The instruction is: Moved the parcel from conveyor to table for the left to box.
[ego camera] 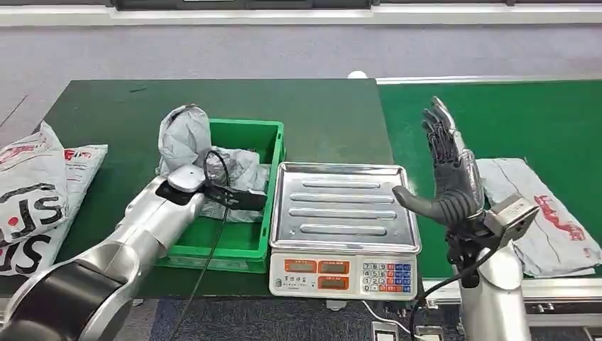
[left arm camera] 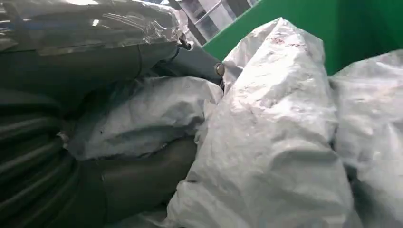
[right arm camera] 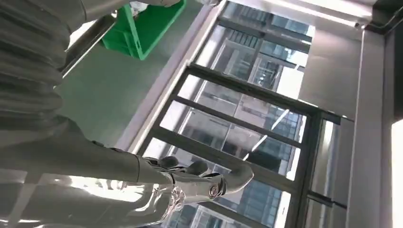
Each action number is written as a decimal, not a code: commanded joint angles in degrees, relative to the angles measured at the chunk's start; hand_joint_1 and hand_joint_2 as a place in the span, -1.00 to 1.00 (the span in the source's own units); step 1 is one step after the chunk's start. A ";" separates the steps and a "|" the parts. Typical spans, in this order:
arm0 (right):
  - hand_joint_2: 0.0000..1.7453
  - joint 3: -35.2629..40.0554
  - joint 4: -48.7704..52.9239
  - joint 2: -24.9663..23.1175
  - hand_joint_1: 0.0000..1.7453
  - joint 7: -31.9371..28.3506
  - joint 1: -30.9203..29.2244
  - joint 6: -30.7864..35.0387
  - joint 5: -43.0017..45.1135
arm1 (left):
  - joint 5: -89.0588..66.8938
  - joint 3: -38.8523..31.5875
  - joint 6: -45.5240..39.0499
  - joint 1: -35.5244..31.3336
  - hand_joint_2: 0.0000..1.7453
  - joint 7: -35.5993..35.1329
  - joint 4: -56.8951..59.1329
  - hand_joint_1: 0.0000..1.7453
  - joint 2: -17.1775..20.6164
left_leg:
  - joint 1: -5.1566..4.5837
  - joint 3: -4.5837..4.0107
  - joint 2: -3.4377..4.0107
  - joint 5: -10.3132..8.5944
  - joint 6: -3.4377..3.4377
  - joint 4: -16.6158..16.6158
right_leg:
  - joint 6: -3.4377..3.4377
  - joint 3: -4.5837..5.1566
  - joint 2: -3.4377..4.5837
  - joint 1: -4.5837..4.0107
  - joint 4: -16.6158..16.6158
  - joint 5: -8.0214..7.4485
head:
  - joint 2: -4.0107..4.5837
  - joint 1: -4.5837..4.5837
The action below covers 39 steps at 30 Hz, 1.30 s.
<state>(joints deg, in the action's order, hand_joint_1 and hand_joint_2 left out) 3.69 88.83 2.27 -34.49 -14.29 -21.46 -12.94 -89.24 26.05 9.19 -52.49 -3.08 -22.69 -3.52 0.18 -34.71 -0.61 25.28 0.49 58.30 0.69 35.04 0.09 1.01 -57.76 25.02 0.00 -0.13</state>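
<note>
A crumpled grey parcel (ego camera: 186, 133) stands partly inside the green box (ego camera: 245, 238) on the dark green table. My left hand (ego camera: 186, 179) reaches into the box and is open at this parcel. In the left wrist view the thumb and fingers (left arm camera: 142, 183) are open around a fold of the parcel (left arm camera: 266, 128), with the green box wall (left arm camera: 361, 28) behind it. My right hand (ego camera: 449, 174) is raised upright beside the scale, open and holding nothing; its fingers (right arm camera: 204, 176) are spread in the right wrist view. A second grey parcel (ego camera: 550, 220) with red print lies flat on the conveyor (ego camera: 511, 114), just right of the right hand.
A silver weighing scale (ego camera: 342, 213) with a steel pan stands between the box and the conveyor. White printed mail bags (ego camera: 35, 195) lie at the table's left edge. More grey wrapping (ego camera: 241, 170) lies in the box. A black cable (ego camera: 213, 249) hangs from my left wrist.
</note>
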 commanded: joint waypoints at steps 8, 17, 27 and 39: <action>1.00 -1.09 -1.83 1.20 -1.00 1.11 -1.06 -0.61 0.52 | 6.35 0.60 -9.66 0.50 -1.00 -3.34 1.04 -1.00 -0.65 | -0.02 -0.01 -0.31 -0.06 -0.08 -0.01 | 0.00 -0.14 -0.41 0.01 0.03 0.02 | 0.00 0.00; 1.00 -1.24 -2.38 1.09 -1.00 1.54 -2.20 -0.98 0.27 | 9.00 -0.55 -19.26 0.66 -1.00 -2.99 -2.44 -1.00 0.20 | 0.03 -0.02 -0.18 -0.04 -0.07 0.00 | -0.02 -0.12 -0.28 -0.05 0.07 -0.03 | 0.00 0.00; 1.00 -1.98 -1.64 1.04 -1.00 1.95 -1.54 -1.05 0.18 | 12.59 -1.01 -19.91 0.51 -1.00 -1.28 -6.75 -1.00 0.60 | 0.04 -0.08 -0.21 -0.05 -0.05 0.01 | -0.01 -0.01 -0.26 -0.06 0.03 -0.01 | 0.00 0.00; 1.00 -2.02 -1.62 1.08 -1.00 1.95 -1.44 -1.06 0.18 | 12.60 -0.99 -19.83 0.50 -1.00 -1.29 -6.83 -1.00 0.60 | 0.03 -0.01 -0.15 -0.05 -0.05 -0.03 | -0.02 -0.06 -0.21 -0.05 0.06 -0.01 | 0.00 0.00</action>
<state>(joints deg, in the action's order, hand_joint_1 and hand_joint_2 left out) 3.67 88.67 2.99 -32.76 -14.63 -22.29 -12.61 -76.76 26.45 -10.71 -50.67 -4.44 -30.80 -3.26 0.19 -34.78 -0.86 25.21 0.43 58.30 0.71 35.02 -0.17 0.99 -57.75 25.03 0.00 -0.13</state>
